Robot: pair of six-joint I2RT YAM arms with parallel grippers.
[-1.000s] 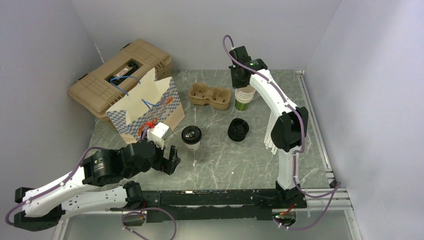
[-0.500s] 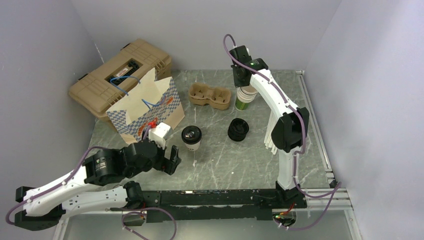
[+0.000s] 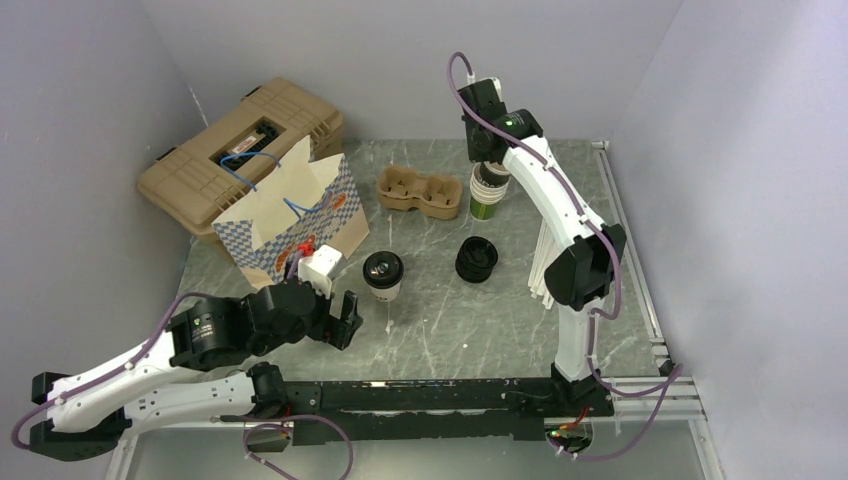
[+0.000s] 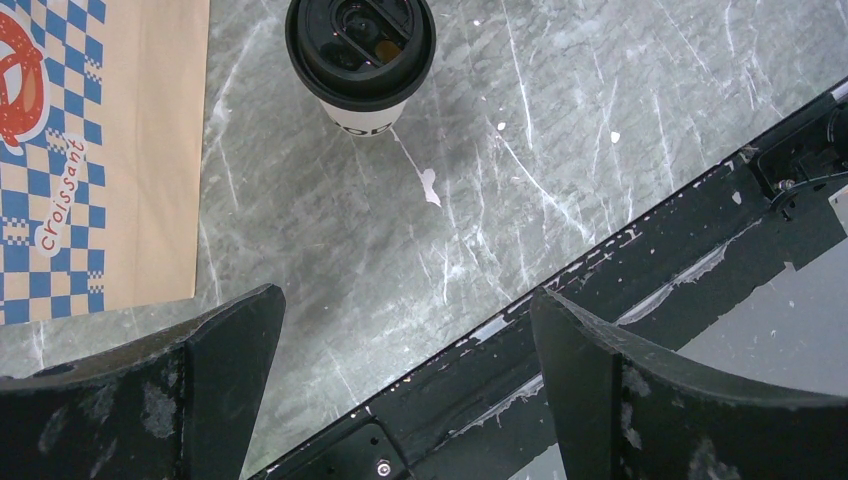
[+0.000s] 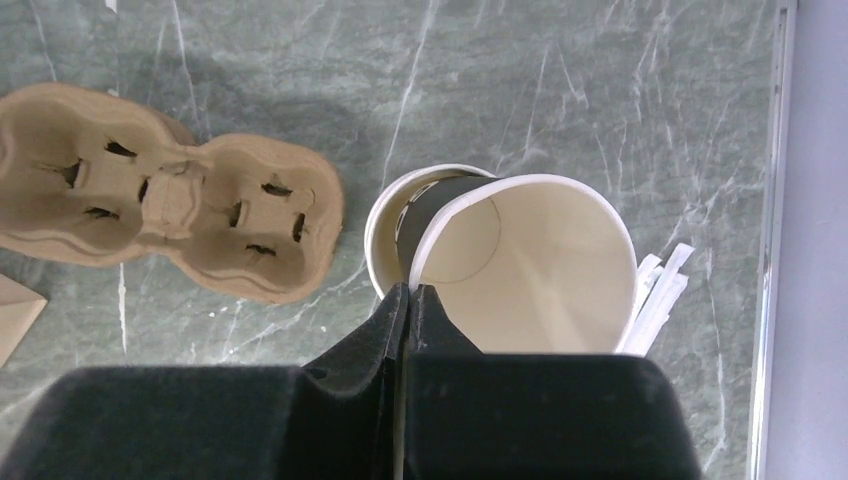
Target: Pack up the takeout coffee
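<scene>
Pale paper and a black lid: the takeout coffee (image 3: 383, 272) stands on the marble table (image 4: 520, 180), just beside the checked paper bag (image 3: 295, 215) and apart from it, nothing touching it. What's moved in the last second is the right arm. Its wrist has lifted and drawn back from the stack of cups (image 3: 487, 197), and the right gripper (image 5: 408, 292) comes away with its fingers pressed together on the rim of the top cup (image 5: 540, 260). That cup looks tilted and partly clear of the stack, though we can't be sure it's fully free from this angle. The left gripper (image 4: 405, 300) has barely stirred; its jaws are spread wide and it hovers high over the near edge, the coffee ahead of it and well short of its fingers. So we judge the packing itself not begun: the right arm is busy with a lidless cup, and the left is the one placed to take the coffee. The coffee stands upright, long axis vertical, lid to the ceiling, base flat on the marble.
</scene>
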